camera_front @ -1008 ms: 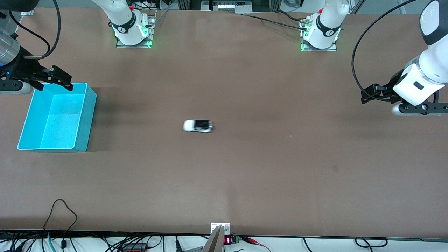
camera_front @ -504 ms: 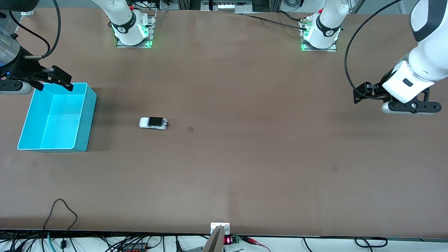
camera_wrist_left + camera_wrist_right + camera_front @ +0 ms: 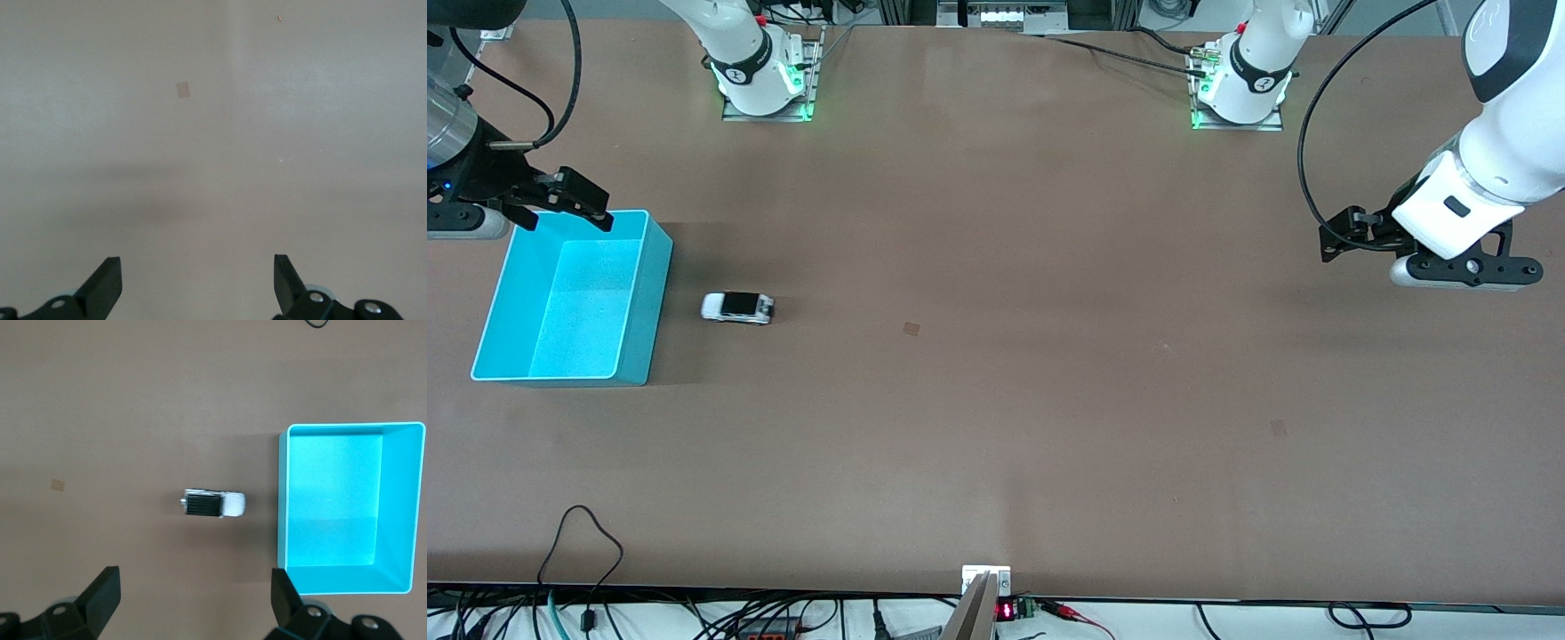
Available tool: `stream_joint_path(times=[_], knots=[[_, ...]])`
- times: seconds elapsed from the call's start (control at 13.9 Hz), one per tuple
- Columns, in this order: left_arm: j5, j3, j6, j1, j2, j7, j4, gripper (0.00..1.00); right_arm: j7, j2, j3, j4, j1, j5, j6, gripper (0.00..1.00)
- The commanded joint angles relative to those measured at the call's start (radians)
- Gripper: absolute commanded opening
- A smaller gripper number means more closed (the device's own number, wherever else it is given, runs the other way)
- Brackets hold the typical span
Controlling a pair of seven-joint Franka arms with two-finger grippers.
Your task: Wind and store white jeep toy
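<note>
The white jeep toy (image 3: pixel 737 308) stands on its wheels on the brown table, a short gap from the turquoise bin (image 3: pixel 654 302), on the side toward the table's middle. In the right wrist view the jeep toy (image 3: pixel 214 503) points its white nose at the bin (image 3: pixel 333 500), which has nothing in it. My right gripper (image 3: pixel 569 220) hangs open over the bin's rim that lies farthest from the front camera, fingers (image 3: pixel 101 587) wide apart and holding nothing. At the left arm's end of the table, my left gripper (image 3: pixel 1332 242) hovers open over bare table (image 3: pixel 197 260).
A small square mark (image 3: pixel 911 328) lies on the tabletop near the middle, and another mark (image 3: pixel 1279 428) sits toward the left arm's end. Cables (image 3: pixel 583 542) trail over the table edge nearest the front camera. The two arm bases (image 3: pixel 765 80) stand along the table's edge farthest from the front camera.
The jeep toy has rolled on its own from the table's middle toward the bin. My left gripper has drifted slightly toward the middle. The right arm has not moved.
</note>
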Motion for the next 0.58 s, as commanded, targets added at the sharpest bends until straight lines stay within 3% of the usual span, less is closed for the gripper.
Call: stream_joint_path(times=[0.0, 0.5], knots=[[0.004, 0.002, 0.003, 0.003, -0.001, -0.007, 0.009, 1.0, 0.014, -0.014, 0.0, -0.009, 0.0, 0.012, -0.005, 1.0], [0.076, 0.002, 0.004, 0.003, 0.028, -0.006, 0.053, 1.0, -0.003, -0.005, 0.0, -0.008, -0.006, 0.012, -0.002, 1.0]])
